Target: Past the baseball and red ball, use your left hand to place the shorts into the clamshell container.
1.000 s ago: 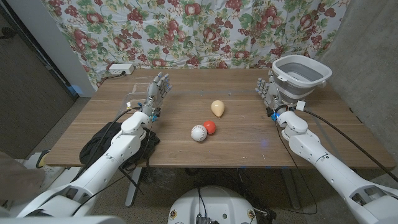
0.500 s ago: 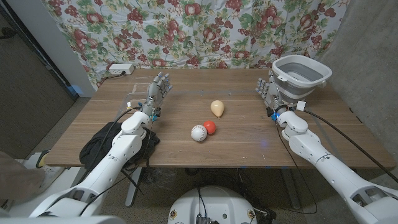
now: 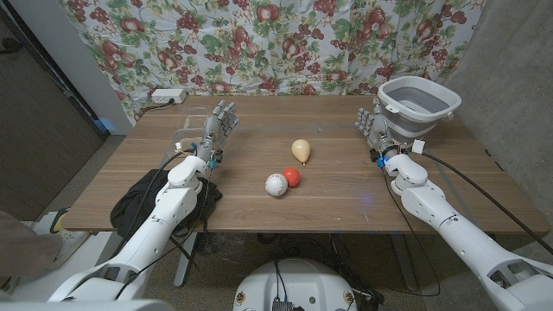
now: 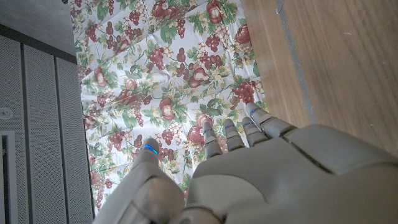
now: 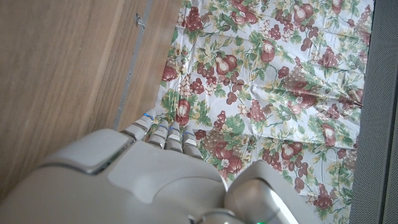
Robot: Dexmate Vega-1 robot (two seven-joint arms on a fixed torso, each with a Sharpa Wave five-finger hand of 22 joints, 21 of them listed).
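Observation:
The black shorts [image 3: 138,199] lie bunched at the table's near left edge, partly under my left forearm. A clear clamshell container [image 3: 184,138] sits just left of my left hand [image 3: 218,130], partly hidden by it. That hand stands upright with its fingers apart and holds nothing; its palm also shows in the left wrist view [image 4: 261,180]. The white baseball [image 3: 276,184] and the red ball [image 3: 292,175] touch each other mid-table. My right hand [image 3: 371,128] stands upright and empty beside the bucket, and its palm is seen from the right wrist [image 5: 143,180].
A cream pear-shaped object [image 3: 301,150] stands behind the two balls. A grey bucket [image 3: 418,102] fills the far right corner. A white power strip [image 3: 167,96] lies at the far left edge. A floral cloth [image 3: 276,43] hangs behind the wooden table [image 3: 346,207].

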